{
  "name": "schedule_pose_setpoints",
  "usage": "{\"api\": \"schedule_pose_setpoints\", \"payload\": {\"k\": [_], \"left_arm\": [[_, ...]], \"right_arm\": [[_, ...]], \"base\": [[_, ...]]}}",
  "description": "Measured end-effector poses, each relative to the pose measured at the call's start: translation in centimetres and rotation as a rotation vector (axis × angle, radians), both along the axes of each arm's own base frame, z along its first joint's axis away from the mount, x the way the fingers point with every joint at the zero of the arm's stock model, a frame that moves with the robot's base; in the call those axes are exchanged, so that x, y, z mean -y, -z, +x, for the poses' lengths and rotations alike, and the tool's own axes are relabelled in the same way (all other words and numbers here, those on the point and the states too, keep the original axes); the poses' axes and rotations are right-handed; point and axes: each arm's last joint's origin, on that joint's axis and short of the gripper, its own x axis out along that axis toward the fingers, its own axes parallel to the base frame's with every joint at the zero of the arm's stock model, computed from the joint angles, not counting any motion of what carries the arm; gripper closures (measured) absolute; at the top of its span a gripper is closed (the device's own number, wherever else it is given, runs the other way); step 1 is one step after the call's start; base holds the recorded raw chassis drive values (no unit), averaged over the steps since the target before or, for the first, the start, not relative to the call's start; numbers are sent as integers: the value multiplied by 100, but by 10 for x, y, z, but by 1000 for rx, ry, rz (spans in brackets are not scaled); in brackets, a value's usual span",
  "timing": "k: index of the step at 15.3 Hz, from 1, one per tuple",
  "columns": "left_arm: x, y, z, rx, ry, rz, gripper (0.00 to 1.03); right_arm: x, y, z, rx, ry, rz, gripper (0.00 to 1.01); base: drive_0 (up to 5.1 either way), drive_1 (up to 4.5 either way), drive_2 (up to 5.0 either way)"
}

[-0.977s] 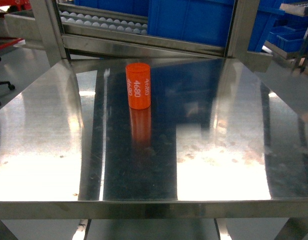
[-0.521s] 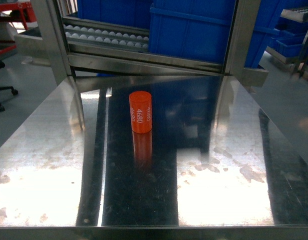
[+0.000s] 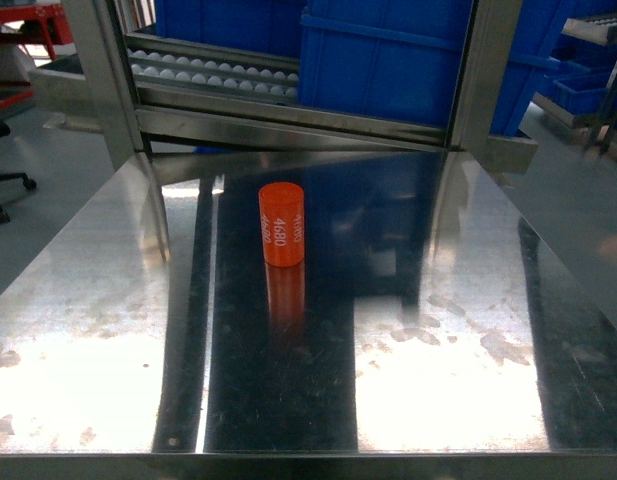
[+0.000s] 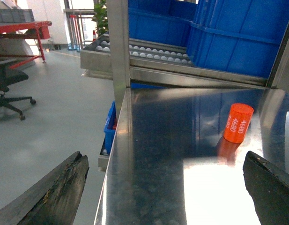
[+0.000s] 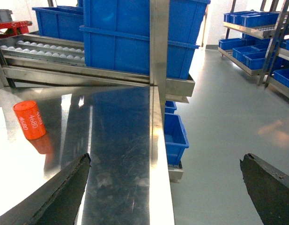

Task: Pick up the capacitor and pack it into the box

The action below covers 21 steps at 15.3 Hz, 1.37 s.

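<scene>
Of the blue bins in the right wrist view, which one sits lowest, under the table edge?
The small blue bin beside the table, near the floor.

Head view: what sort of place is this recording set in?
Probably a factory or warehouse packing station: a stainless steel table, large blue plastic bins on a roller rack, and one orange capacitor marked 4680 standing on the table.

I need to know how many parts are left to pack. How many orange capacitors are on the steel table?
1. The orange capacitor stands upright on the steel table, left of centre toward the far edge. No other shows in any view.
</scene>
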Motion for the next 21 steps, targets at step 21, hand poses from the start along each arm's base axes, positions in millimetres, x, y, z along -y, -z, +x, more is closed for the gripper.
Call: {"api": "schedule_pose_setpoints", "payload": {"k": [21], "left_arm": [[144,55,333,-414,479,55,5]], "right_arm": [[0,0,0,0,0,0,3]], "base": [[0,0,0]]}}
